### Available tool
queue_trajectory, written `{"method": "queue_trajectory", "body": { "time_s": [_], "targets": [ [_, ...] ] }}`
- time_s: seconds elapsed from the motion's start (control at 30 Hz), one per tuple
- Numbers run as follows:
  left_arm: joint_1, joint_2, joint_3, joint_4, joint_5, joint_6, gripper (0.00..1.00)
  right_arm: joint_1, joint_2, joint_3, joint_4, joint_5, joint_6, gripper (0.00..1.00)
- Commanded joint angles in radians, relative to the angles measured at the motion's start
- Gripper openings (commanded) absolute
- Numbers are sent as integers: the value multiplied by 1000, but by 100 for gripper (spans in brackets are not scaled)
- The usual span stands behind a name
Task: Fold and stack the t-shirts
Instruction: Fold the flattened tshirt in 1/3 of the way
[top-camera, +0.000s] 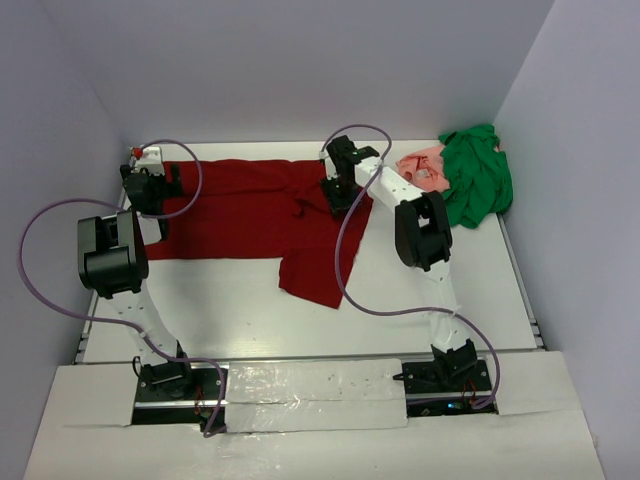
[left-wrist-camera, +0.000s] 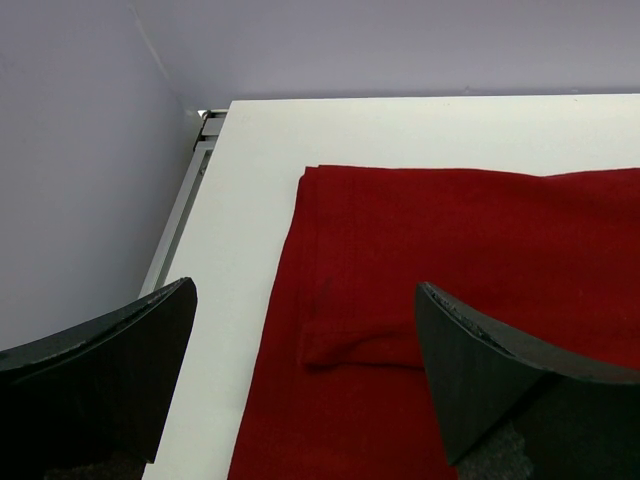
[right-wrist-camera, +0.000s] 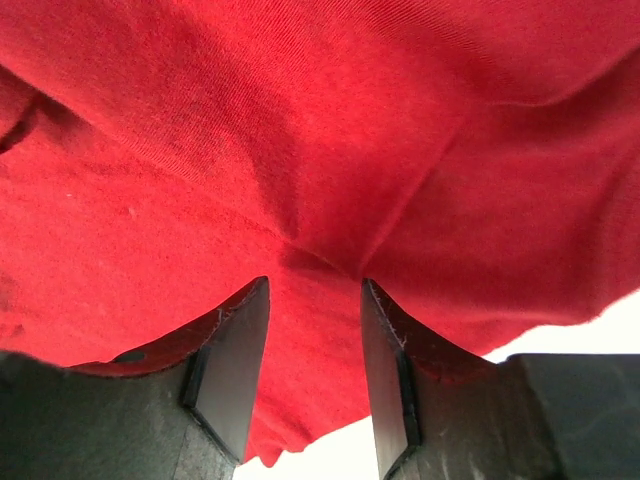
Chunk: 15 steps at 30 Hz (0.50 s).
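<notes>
Maroon cloth is covering the far part of the table (top-camera: 300, 310): the big maroon shirt (top-camera: 240, 215) is lying stretched between the two grippers, with one flap trailing nearward just below the right gripper (right-wrist-camera: 315, 285). That gripper's fingers are sitting part open just over a gathered ridge of the shirt. Creases are fanning out from between them, but it is not pinching the cloth yet. The left gripper (left-wrist-camera: 305, 290) is hovering with fingers spread wide over the shirt's corner, gripping nothing. Off to the right of the right gripper, the green shirt (top-camera: 478, 178) and the pink shirt (top-camera: 424, 170) are sitting crumpled together. I'm judging the first fold barely begun, with two shirts and the stacking all waiting.
</notes>
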<state>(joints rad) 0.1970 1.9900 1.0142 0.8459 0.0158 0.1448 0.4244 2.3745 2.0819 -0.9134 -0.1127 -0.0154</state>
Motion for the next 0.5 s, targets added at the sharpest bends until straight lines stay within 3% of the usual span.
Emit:
{"method": "queue_trajectory", "body": {
  "time_s": [0.0, 0.23, 0.47],
  "targets": [
    [-2, -34, 32, 7, 23, 13, 99, -12, 23, 52, -25, -59, 14, 48],
    [-2, -39, 26, 10, 21, 15, 99, -12, 25, 27, 5, -56, 8, 39],
    [-4, -36, 24, 10, 18, 18, 99, -10, 0, 24, 37, 8, -32, 46]
  ]
}}
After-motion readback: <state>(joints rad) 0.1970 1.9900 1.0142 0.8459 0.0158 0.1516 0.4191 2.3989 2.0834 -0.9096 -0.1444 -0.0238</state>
